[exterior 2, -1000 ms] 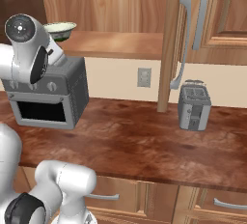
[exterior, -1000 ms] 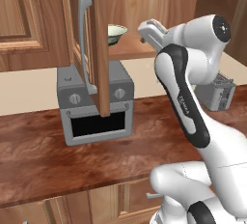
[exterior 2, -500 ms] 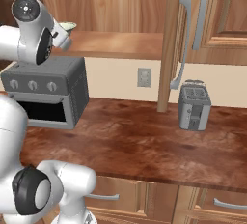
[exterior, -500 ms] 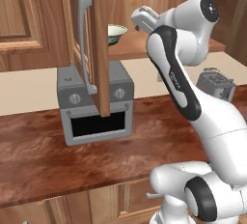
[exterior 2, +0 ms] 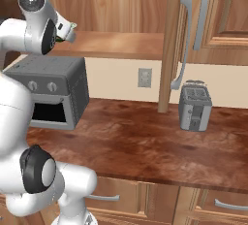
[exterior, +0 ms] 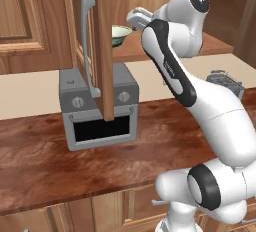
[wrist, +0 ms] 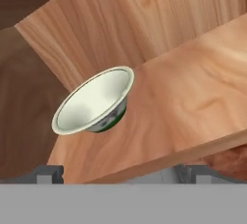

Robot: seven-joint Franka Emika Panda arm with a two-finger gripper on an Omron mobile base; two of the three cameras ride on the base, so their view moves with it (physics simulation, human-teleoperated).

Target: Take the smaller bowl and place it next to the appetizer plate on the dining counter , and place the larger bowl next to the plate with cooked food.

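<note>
A small round bowl (exterior: 120, 33), cream pale-green inside and grey-green outside, stands upright on the open cabinet's wooden shelf (exterior: 165, 48); it looks like the smaller bowl. In the hand view the bowl (wrist: 94, 100) sits left of centre near the shelf's corner, a short way ahead of my fingertips. My gripper (exterior: 134, 17) hovers just right of the bowl at rim height, open and holding nothing. Seen from the right base, the gripper (exterior 2: 69, 31) covers most of the bowl. The larger bowl, both plates and the dining counter are out of view.
The open cabinet door (exterior: 102, 46) with its grey handle hangs just left of the bowl. A grey toaster oven (exterior: 100, 111) sits under the shelf on the wood-grain wall counter (exterior 2: 145, 141). A toaster (exterior 2: 194, 106) stands to the right.
The arm has raised the hand and swung it left along the shelf, closer to the bowl. The jaws have stayed open and the bowl has not moved.
</note>
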